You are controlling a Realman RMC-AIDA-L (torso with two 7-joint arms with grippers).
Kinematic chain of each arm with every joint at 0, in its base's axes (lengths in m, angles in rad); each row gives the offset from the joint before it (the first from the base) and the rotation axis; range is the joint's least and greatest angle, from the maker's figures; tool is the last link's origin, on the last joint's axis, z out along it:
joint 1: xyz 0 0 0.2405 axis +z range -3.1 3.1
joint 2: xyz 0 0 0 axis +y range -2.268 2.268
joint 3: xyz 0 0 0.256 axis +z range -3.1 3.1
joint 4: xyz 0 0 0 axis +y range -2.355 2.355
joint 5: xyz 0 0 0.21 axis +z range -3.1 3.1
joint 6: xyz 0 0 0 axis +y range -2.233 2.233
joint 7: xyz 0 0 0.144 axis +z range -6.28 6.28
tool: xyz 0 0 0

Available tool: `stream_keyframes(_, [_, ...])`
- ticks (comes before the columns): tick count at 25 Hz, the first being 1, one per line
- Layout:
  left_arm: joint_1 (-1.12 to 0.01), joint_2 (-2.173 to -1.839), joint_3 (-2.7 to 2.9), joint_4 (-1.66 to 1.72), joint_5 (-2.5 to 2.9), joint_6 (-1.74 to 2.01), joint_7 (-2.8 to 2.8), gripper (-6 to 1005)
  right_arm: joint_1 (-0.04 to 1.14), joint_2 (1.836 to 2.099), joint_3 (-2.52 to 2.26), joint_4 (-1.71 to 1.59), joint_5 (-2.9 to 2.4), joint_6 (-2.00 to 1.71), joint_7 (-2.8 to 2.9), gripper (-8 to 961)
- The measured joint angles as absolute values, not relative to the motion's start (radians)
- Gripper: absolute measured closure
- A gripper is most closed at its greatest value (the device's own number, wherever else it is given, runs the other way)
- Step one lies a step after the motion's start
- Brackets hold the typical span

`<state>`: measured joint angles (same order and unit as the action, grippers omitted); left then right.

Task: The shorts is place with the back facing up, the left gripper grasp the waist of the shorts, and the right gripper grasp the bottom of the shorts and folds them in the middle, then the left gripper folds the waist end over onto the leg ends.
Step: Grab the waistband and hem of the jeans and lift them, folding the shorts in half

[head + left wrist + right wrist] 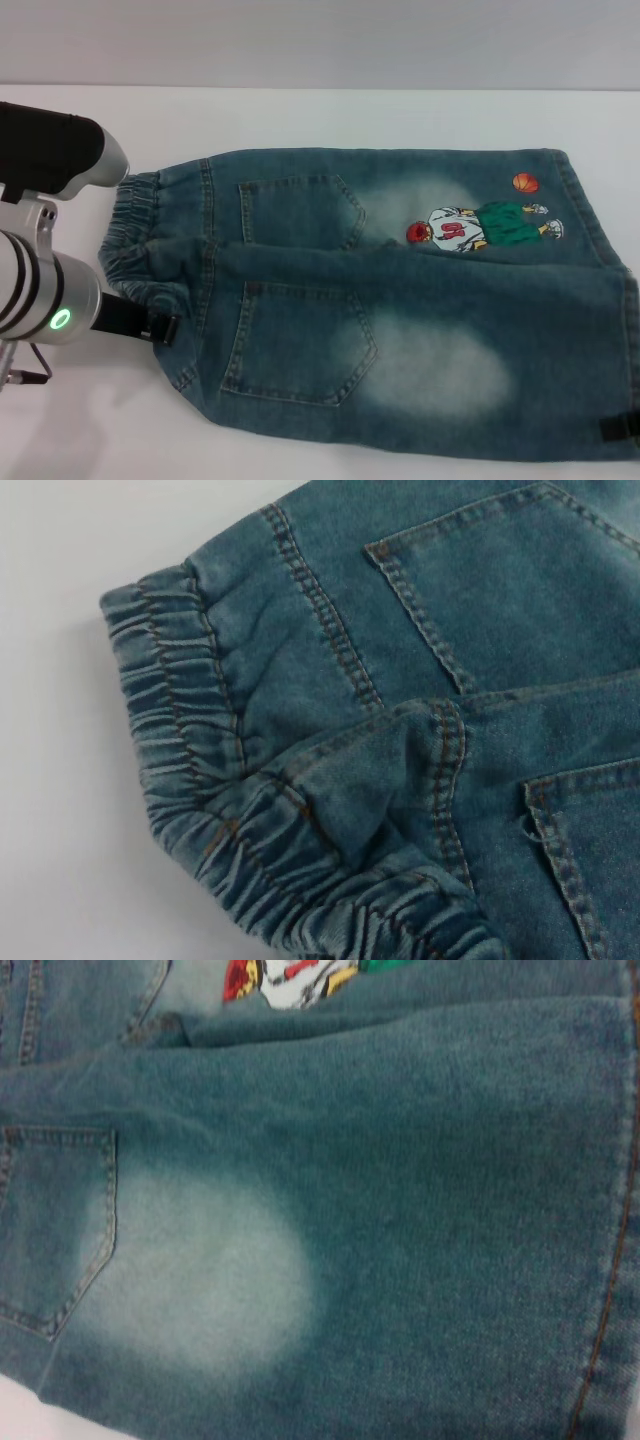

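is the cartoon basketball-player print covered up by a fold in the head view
No, the cartoon print lies fully exposed on the far leg of the shorts.

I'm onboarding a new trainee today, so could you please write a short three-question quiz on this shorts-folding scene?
1. True or false: the shorts lie with their back pockets facing up.
2. Which end is the left gripper at: A) the waist of the shorts, B) the leg ends?
3. What orange item is printed near the cartoon player?

Key: 1 true; 2 A; 3 a basketball.
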<state>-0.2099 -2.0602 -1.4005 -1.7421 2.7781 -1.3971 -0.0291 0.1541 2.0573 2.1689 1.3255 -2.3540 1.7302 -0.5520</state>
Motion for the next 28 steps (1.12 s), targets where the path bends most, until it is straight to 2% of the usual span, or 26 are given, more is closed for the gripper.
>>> stream_keyframes(28, [-0.208, -2.06, -1.394, -1.747, 2.778, -1.399, -0.03, 806, 0.176, 2.068, 2.167, 1.32, -2.323, 1.755, -0.551, 328])
